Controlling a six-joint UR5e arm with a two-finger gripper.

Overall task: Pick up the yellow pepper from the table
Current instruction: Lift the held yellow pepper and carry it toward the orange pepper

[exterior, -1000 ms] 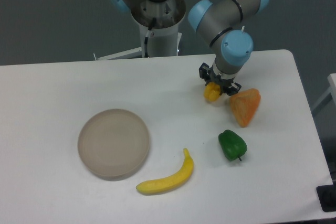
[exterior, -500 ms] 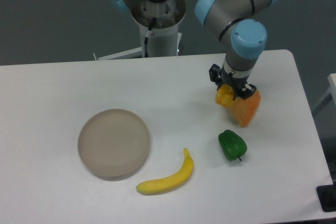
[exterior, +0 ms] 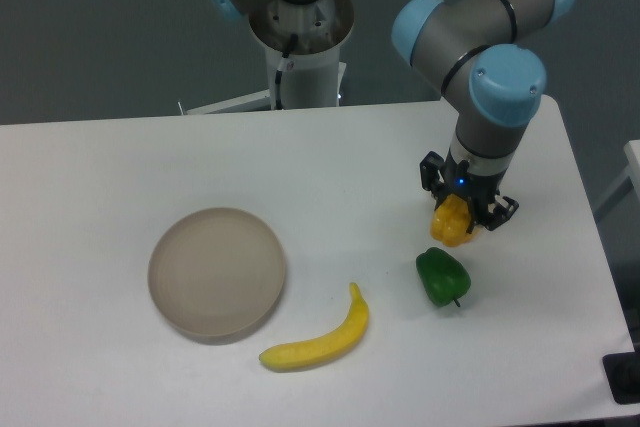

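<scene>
The yellow pepper (exterior: pixel 453 222) sits pinched in the tool (exterior: pixel 463 215), whose two dark fingers close in on either side of it, one at its far-left shoulder and one at its right. It hangs at the right side of the surface (exterior: pixel 120 157), just beyond the green pepper (exterior: pixel 442 276). It is clear of the surface, and no broad base shows below it. The wrist points straight down, which suits a top grasp on a blocky, lobed toy: the fingers bear on opposite flanks, so the glossy skin has less chance to squirm out sideways. I judge the grasp made and the pick well along; what remains is to carry it clear.

The green pepper lies near and slightly left of the held one, close but apart, its stem toward the near edge. A banana (exterior: pixel 318 338) curves along the near-middle of the surface, well apart from both peppers. The orange wedge-shaped pepper is not visible; the arm may hide it.

The only container is a shallow round grey-brown plate (exterior: pixel 217 271) at the left, well apart from the tool. Nothing lies in it, and its rim and floor show bare.
</scene>
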